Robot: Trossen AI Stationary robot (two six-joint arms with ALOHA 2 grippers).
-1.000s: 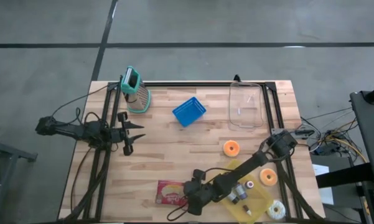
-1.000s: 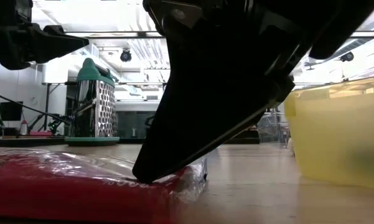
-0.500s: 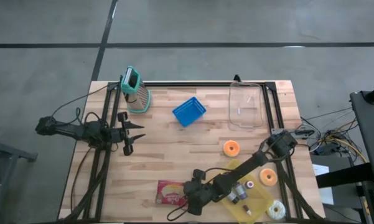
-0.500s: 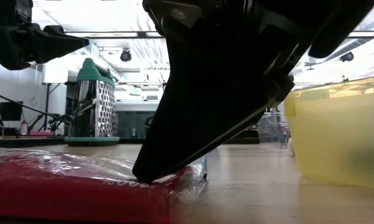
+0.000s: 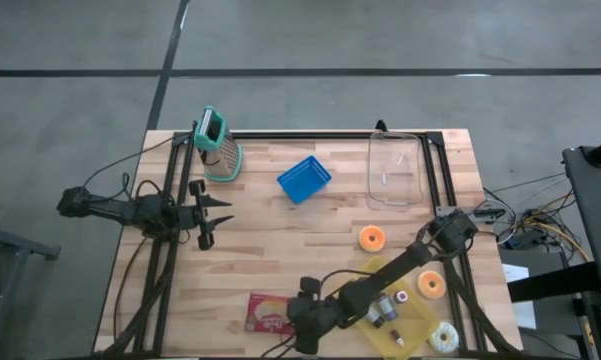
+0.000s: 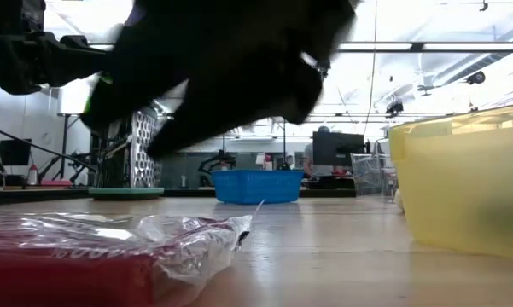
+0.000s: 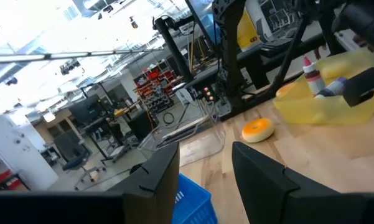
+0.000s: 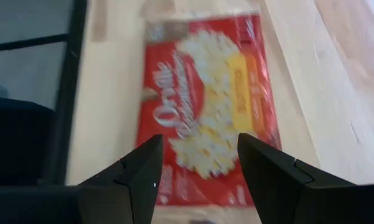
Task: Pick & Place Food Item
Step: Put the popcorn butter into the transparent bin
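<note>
Red and glossy, the flat clear-wrapped popcorn packet (image 8: 205, 106) shows white popcorn and a yellow panel on its face. It lies on the wooden surface (image 5: 280, 225) near its front edge, just under the right hand (image 5: 302, 318), whose fingers stand wide and hold nothing. One packet, two orange rings (image 5: 371, 237), one blue basket (image 5: 303, 180), one grater (image 5: 217, 146). The left hand (image 5: 220, 212) waits open at the surface's left side.
</note>
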